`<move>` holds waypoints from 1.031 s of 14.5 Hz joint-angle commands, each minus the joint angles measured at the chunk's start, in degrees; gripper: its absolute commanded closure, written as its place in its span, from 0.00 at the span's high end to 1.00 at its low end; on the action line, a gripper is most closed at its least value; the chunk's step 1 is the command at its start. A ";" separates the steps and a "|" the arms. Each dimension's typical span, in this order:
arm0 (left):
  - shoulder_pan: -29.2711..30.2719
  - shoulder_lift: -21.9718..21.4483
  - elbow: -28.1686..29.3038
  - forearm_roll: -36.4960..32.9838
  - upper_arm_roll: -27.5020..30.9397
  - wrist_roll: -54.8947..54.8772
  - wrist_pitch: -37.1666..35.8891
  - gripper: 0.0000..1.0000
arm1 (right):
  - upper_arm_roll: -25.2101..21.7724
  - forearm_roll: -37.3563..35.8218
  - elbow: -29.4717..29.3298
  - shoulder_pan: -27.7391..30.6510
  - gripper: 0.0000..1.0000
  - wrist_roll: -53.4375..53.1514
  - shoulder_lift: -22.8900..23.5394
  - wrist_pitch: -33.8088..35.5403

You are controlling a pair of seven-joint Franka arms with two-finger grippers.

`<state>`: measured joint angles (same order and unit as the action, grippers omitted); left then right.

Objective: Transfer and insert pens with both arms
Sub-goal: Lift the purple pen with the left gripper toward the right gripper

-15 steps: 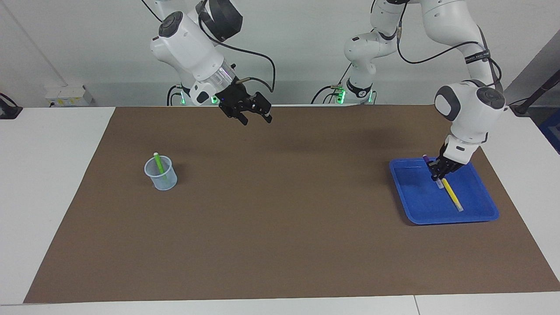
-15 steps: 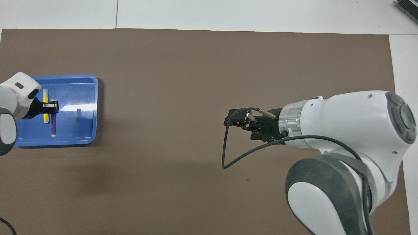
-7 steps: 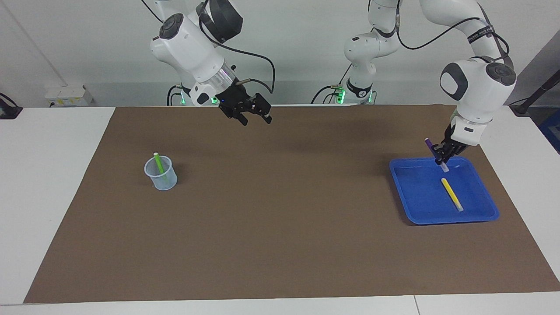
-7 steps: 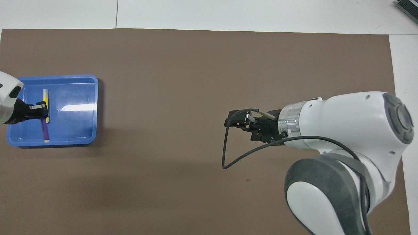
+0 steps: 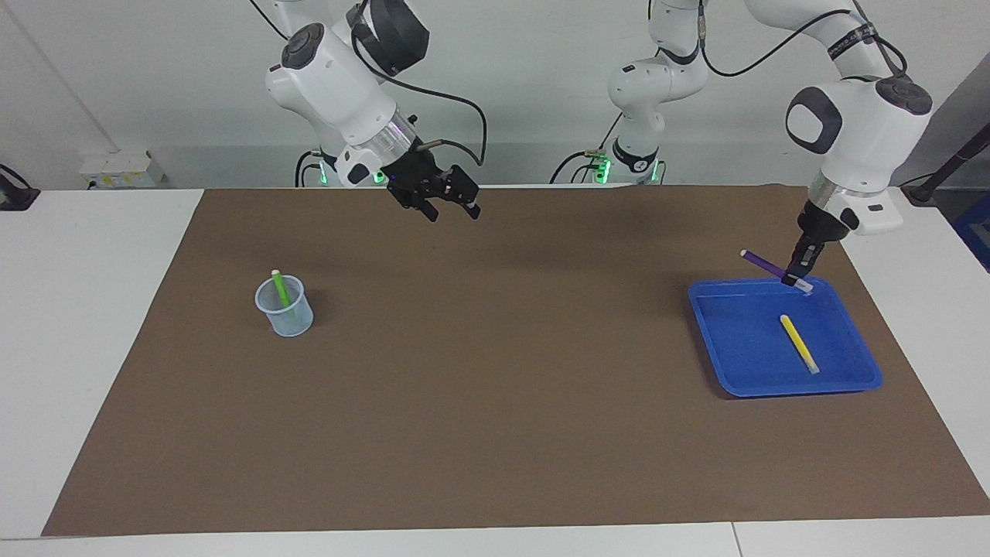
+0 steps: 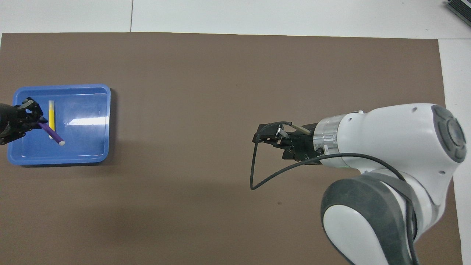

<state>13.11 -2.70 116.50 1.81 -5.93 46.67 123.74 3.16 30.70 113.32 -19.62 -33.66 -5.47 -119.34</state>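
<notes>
From across the table: left gripper (image 5: 797,277) is up over the robot-side edge of the blue tray (image 5: 742,363), clamped on the purple pen (image 5: 766,264) near its pale cap end w/ the pen sticking out tilted; yellow pen (image 5: 797,343) lies flat in the tray, green pen (image 5: 281,291) stands in the clear cup (image 5: 285,308) toward the right arm's end, and the right gripper (image 5: 452,203) hangs over the mat (image 5: 479,402) w/ fingers spread, nothing in them. From overhead: left gripper (image 6: 31,119) over the tray (image 6: 84,154), purple pen (image 6: 51,134) angled across just beside the yellow pen (image 6: 52,115); right gripper (image 6: 270,139) waits over bare mat (image 6: 184,92), well apart from the tray.
</notes>
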 commanded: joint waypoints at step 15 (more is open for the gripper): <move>-23.30 -7.50 2.94 2.67 0.13 44.98 -4.11 0.12 | 0.53 5.59 2.16 0.02 1.00 -3.60 -1.12 -5.11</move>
<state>-7.81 -7.75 118.10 3.93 -6.69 88.50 120.69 3.23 34.96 113.91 -19.84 -36.33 -5.48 -122.91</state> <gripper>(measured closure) 0.824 0.000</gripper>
